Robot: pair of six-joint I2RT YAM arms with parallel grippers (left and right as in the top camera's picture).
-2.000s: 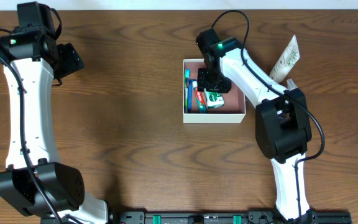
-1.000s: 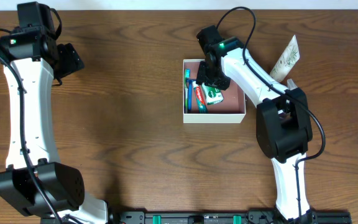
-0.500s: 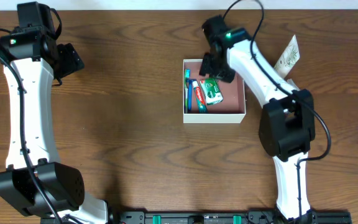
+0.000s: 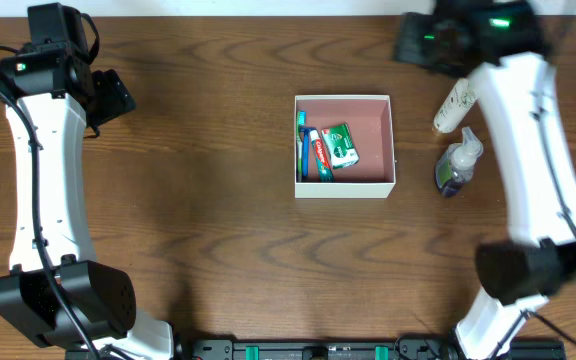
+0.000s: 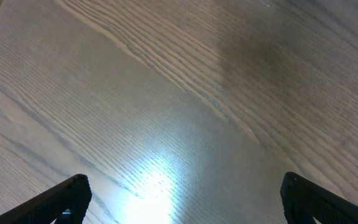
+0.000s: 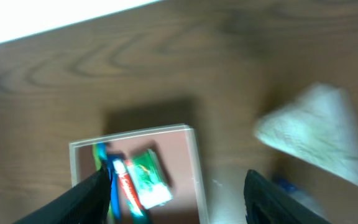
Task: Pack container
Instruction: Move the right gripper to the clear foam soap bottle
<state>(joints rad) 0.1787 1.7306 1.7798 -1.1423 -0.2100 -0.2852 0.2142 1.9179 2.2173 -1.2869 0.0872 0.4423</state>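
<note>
The container, a shallow white-walled box with a pink floor, sits mid-table. In it lie a blue-green toothbrush, a red toothpaste tube and a green box. My right gripper hangs blurred, high over the back right, away from the container. In the right wrist view the right gripper is open with nothing between its fingers, and the container lies far below. My left gripper stays at the far left; the left wrist view shows the left gripper wide open over bare wood.
A white patterned packet and a clear pump bottle lie on the table to the right of the container. The packet also shows blurred in the right wrist view. Brown wood surrounds the container.
My right gripper rose out of the container and swung to the back right, its jaws wider. The green box stayed inside. The left arm has not moved.
</note>
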